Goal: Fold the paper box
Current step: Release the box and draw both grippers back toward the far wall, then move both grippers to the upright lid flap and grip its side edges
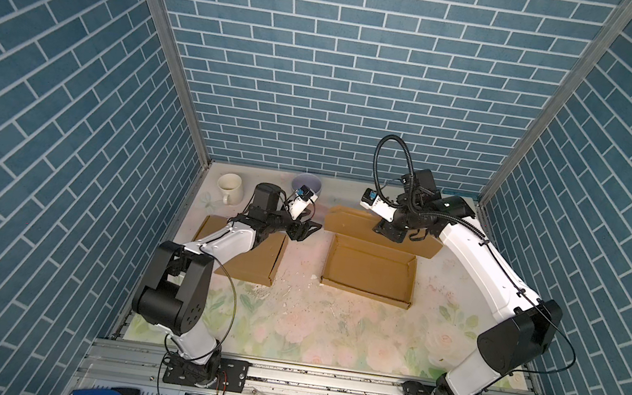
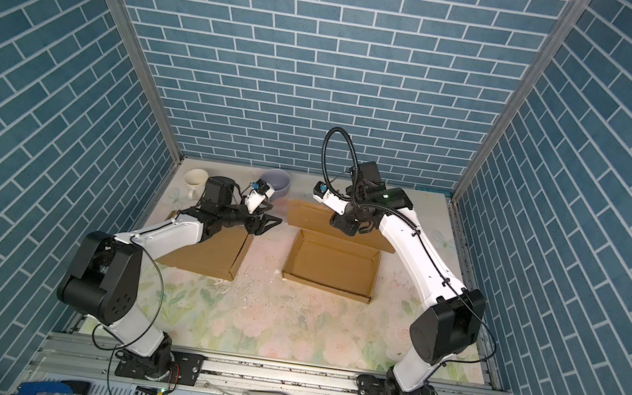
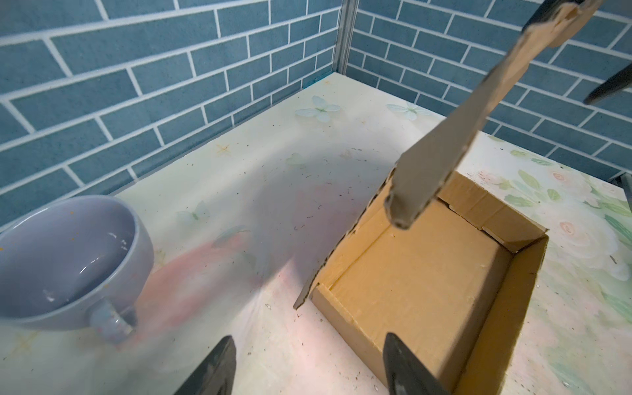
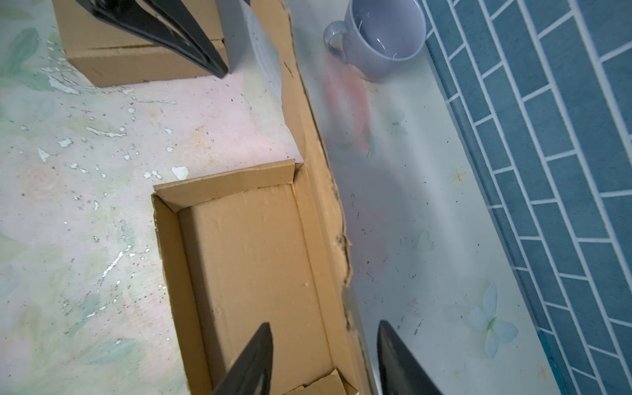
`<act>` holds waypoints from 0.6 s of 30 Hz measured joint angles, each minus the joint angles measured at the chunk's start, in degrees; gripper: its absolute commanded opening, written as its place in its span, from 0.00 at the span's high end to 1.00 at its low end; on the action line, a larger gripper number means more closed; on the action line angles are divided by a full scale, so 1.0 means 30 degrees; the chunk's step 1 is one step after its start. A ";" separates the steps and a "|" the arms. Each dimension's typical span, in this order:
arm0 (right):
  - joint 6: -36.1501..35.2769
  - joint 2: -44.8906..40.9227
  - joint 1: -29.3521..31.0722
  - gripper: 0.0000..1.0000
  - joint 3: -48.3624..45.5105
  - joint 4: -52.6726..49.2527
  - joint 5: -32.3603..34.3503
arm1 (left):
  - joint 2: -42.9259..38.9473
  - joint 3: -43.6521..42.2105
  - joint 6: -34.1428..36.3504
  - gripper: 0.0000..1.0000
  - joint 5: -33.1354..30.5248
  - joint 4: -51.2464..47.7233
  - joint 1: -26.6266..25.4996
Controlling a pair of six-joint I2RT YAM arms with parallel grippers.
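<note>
Left gripper [image 1: 309, 231] stood wide, empty; right gripper [image 4: 325, 325] straddled box lid [image 1: 348, 222], jaws apart; contact w/ lid unclr.

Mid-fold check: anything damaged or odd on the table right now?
Yes. The brown cardboard box's raised lid flap has a ragged, torn-looking long edge, and the floral table covering beside it is flaking into white chips.

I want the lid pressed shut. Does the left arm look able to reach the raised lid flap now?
Probably yes. The left fingers stand open near one end of the lid flap, only bare table between; the purple mug sits off to the side. The right fingers straddle the flap farther along.
</note>
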 measured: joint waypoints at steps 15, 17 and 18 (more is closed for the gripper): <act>0.2339 -0.5741 -0.3672 0.49 -0.3701 0.1472 -0.2164 | 0.2353 0.1661 0.0437 0.37 0.0816 0.2135 -0.0525; 0.2943 -0.6936 -0.4816 0.50 -0.4714 0.1858 -0.2397 | 0.2849 0.2171 0.0474 0.38 0.1005 0.2164 -0.0525; 0.3228 -0.7380 -0.5253 0.50 -0.5085 0.2178 -0.2470 | 0.3213 0.2572 0.0466 0.39 0.1064 0.2157 -0.0532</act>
